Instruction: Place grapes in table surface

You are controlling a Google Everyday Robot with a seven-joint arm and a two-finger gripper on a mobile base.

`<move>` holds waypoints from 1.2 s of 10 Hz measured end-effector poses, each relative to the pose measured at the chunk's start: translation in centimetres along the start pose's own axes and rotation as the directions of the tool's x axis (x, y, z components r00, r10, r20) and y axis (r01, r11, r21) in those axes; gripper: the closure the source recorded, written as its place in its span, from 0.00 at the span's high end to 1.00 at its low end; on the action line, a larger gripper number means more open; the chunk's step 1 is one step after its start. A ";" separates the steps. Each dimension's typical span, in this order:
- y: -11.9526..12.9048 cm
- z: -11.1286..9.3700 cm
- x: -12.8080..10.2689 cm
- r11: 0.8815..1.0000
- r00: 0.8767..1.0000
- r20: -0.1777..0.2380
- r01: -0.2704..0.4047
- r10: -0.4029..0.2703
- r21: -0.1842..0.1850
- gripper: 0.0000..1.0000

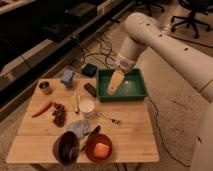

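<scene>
The grapes (59, 114), a small dark reddish-purple bunch, lie on the left part of the light tan table surface (131, 131), beside an orange carrot (41, 108). My gripper (115, 82), tan and pointing down and to the left, hangs over the green tray (103, 95) at the table's far right. It is well to the right of the grapes and holds nothing that I can see. The white arm comes in from the upper right.
A dark purple bowl (66, 147) and an orange bowl (98, 148) stand at the front edge. A white cup (87, 106), a fork (107, 118), a grey-blue cloth (79, 128), a small can (45, 87), a blue object (67, 77) and a black object (90, 89) are spread around. Cables lie on the floor behind.
</scene>
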 end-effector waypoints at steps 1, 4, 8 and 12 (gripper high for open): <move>0.8 -0.3 -0.1 1.000 1.000 0.030 0.000 -0.001 0.014 0.80; 3.4 -2.2 -2.6 0.999 0.987 0.161 0.010 -0.015 0.034 0.80; 4.6 -0.5 -8.7 0.996 0.985 0.156 0.081 -0.075 -0.030 0.80; 5.6 9.8 -13.4 0.986 0.970 0.190 0.162 -0.151 -0.046 0.80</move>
